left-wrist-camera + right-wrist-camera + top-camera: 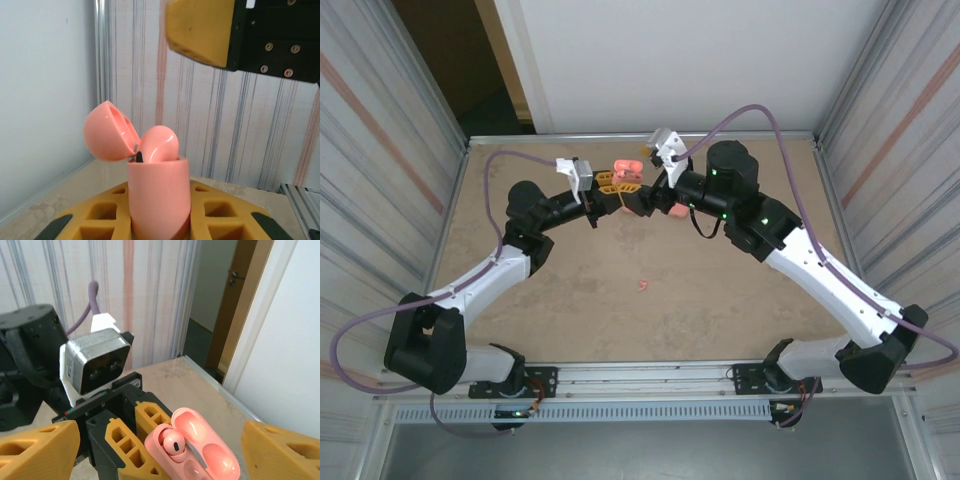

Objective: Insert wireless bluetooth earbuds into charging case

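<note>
One earbud [175, 442] is already sitting in the charging case [159, 200], and its lid [107, 131] is flipped open. The left tool [608, 183] is clamped on the lower body of the case, holding it upright at the far middle of the desk [720, 300]. The right tool [159, 445] has its fingers spread wide, one on each side of the case, not touching it. A second earbud [642, 284] lies loose on the desk, nearer, well apart from both tools.

Robot test cell, lab-like: beige speckled tabletop [720, 300] fenced by ribbed grey-white side panels [380, 120], silver aluminium frame rail [650, 375], plain white back wall [670, 60], brown wooden door [237, 305] beyond.
</note>
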{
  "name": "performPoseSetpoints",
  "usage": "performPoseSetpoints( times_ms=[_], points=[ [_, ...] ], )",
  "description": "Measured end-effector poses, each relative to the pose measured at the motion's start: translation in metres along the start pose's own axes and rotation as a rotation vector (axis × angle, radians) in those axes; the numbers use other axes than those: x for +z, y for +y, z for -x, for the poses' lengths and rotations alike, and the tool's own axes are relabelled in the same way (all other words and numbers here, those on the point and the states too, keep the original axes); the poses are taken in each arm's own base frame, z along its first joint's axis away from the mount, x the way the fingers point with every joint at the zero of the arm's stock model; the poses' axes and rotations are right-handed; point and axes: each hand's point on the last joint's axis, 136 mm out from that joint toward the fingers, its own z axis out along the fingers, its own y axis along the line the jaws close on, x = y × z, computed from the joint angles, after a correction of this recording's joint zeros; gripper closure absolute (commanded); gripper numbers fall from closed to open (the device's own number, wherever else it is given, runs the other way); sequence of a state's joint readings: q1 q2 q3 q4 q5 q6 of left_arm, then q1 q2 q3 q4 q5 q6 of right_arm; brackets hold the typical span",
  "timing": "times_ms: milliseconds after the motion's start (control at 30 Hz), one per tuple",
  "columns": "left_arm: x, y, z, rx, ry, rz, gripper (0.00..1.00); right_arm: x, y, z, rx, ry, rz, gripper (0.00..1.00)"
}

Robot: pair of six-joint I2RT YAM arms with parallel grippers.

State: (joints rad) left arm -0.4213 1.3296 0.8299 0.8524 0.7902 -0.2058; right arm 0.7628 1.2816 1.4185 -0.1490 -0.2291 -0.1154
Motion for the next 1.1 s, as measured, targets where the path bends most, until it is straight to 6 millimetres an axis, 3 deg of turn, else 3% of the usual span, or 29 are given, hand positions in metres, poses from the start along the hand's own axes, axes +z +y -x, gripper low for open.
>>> performPoseSetpoints(
  times_ms=[200, 400, 600, 833, 1100],
  points=[
    [-0.002, 0.006, 0.003, 0.008, -0.017, 0.041, 1.0, -0.013, -0.011, -0.004, 0.035, -0.015, -0.036, 0.01],
    [-0.009, 0.013, 0.002, 0.006, -0.031, 0.12, 1.0, -0.026, -0.024, -0.035, 0.108, 0.023, -0.093, 0.01],
    [-0.02, 0.024, 0.0, 0.006, -0.05, 0.224, 1.0, -0.045, -0.049, -0.069, 0.218, 0.056, -0.185, 0.01],
    [-0.029, 0.037, 0.004, 0.004, -0.066, 0.322, 1.0, -0.069, -0.077, -0.127, 0.391, 0.122, -0.311, 0.01],
    [-0.039, 0.044, 0.008, -0.009, -0.073, 0.384, 1.0, -0.093, -0.075, -0.193, 0.554, 0.229, -0.381, 0.01]
  ],
)
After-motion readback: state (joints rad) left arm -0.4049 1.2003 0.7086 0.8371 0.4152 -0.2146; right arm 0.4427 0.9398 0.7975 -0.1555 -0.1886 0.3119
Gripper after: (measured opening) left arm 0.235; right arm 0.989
